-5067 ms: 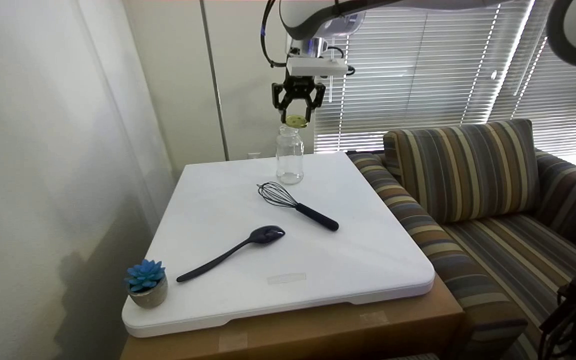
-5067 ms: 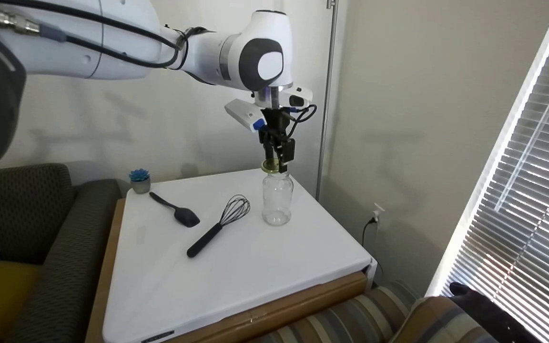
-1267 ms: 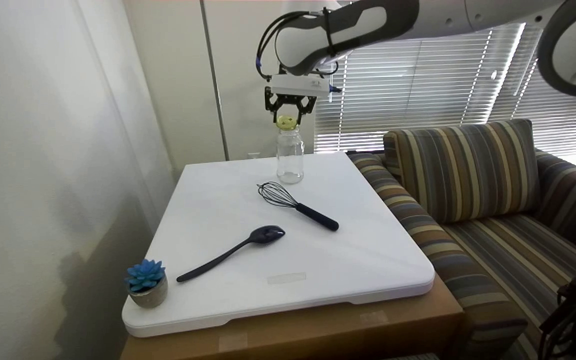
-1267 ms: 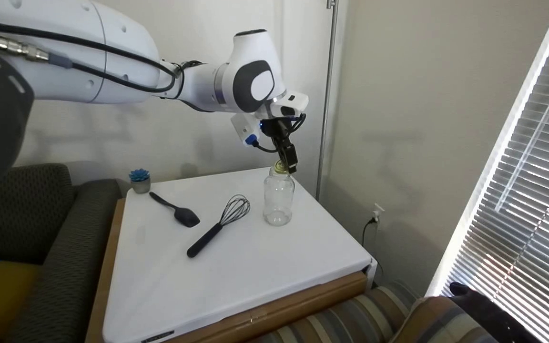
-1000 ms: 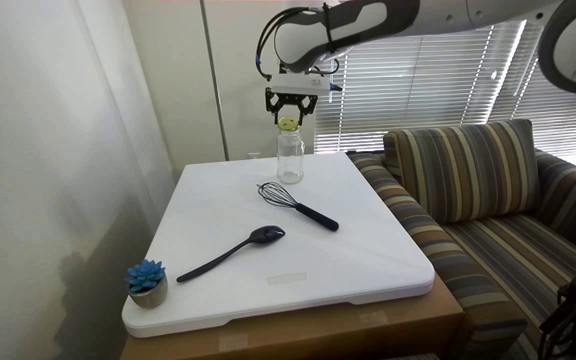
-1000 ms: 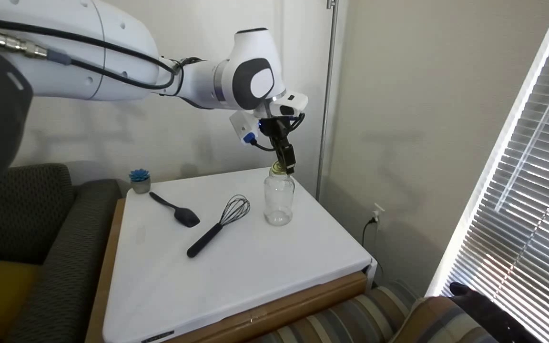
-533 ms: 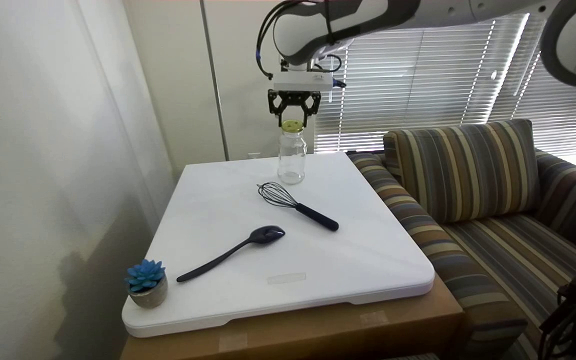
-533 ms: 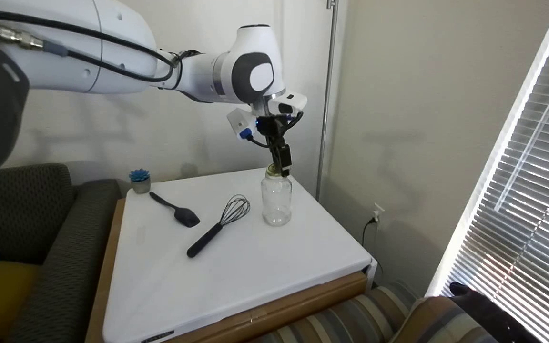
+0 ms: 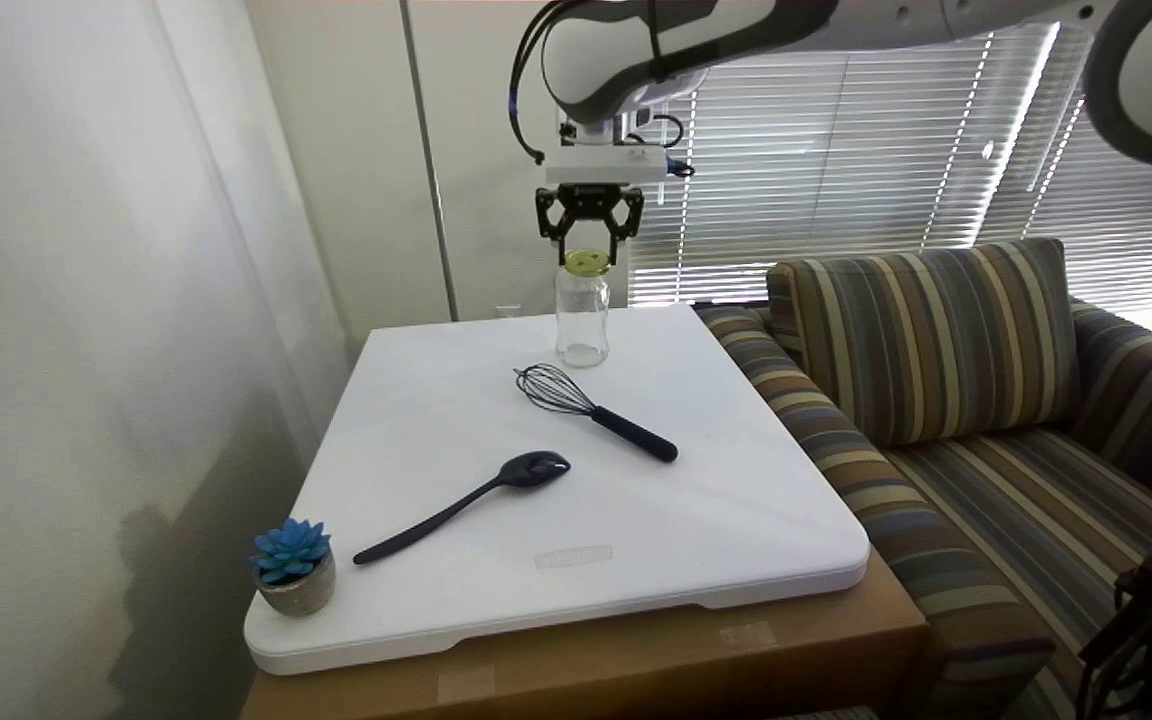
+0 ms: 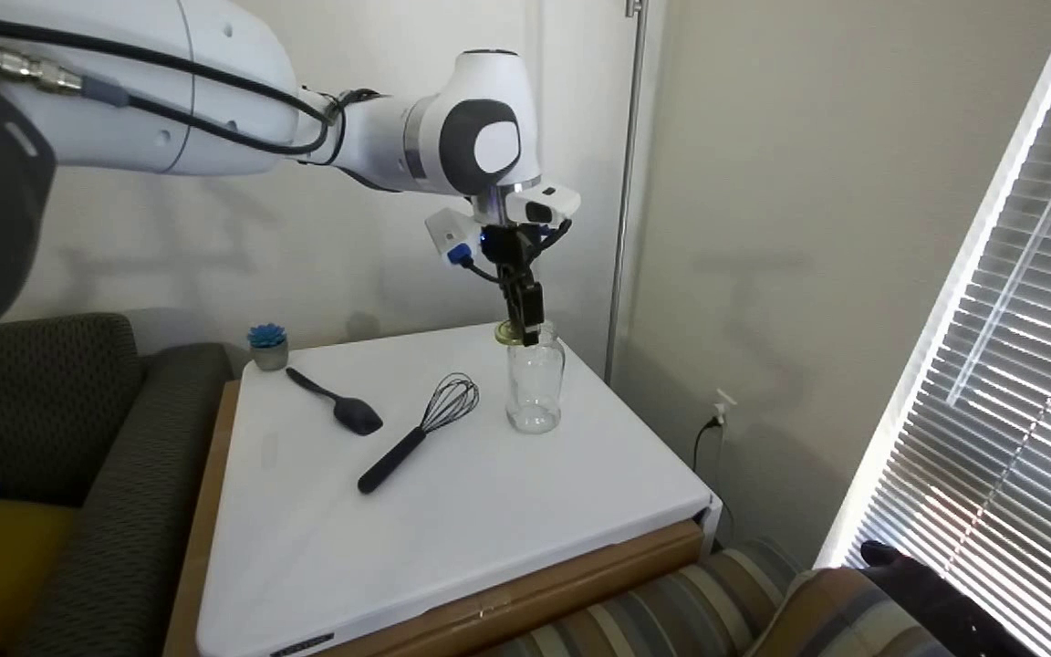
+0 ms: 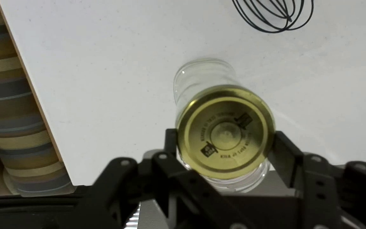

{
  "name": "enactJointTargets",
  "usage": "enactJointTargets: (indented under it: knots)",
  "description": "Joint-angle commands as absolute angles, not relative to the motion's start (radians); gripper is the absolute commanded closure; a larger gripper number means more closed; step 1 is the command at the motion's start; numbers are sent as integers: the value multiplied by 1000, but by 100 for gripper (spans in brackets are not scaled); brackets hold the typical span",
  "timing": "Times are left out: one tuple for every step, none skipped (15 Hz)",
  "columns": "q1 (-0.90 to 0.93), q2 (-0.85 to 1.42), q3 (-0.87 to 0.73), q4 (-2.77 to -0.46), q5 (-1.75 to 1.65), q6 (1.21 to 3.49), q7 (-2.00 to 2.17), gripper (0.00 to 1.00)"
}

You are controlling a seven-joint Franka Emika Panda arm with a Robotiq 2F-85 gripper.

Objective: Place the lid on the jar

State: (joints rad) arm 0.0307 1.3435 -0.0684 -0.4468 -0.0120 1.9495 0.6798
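Gold and metallic, the lid point(image 11: 226, 134), pinched at opposite edges by the gripper point(image 9: 587, 260), was at the top of the glass jar point(image 10: 535, 392) but off-centre toward the whisk point(image 10: 414, 438), contact unclear.

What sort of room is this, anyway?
Most likely a living room or lounge: the striped armchair, window blinds and small potted plant on the white tabletop suggest it.

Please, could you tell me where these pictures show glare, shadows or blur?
Both exterior views: bright light glares through the white slatted blinds; in an exterior view, soft grey shadows also lie on the pale flat wall; wrist view: the black two-fingered gripper looks dark and soft, while print shows on the round yellow-gold metal lid.
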Motion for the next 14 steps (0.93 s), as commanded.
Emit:
enactJointTargets:
  knots:
    - [17,1328,-45,-479,7,1919,651,53]
    - [17,1328,-43,-477,6,1920,651,53]
    - [17,1328,-43,-475,5,1923,652,53]
    - [18,1329,-46,-471,1,1933,657,53]
    - [18,1331,-50,-466,-2,1945,660,53]
    - [19,1330,-52,-464,-4,1949,661,53]
    - [19,1328,-53,-462,-6,1951,663,53]
    - [19,1327,-54,-461,-6,1954,664,53]
    - [19,1326,-55,-460,-7,1956,664,53]
    - [19,1324,-56,-459,-8,1957,666,53]
    - [20,1323,-57,-459,-9,1958,667,53]
    - [20,1323,-56,-458,-9,1961,667,53]
    - [20,1322,-56,-456,-8,1967,668,53]
    - [20,1322,-57,-456,-9,1971,669,53]
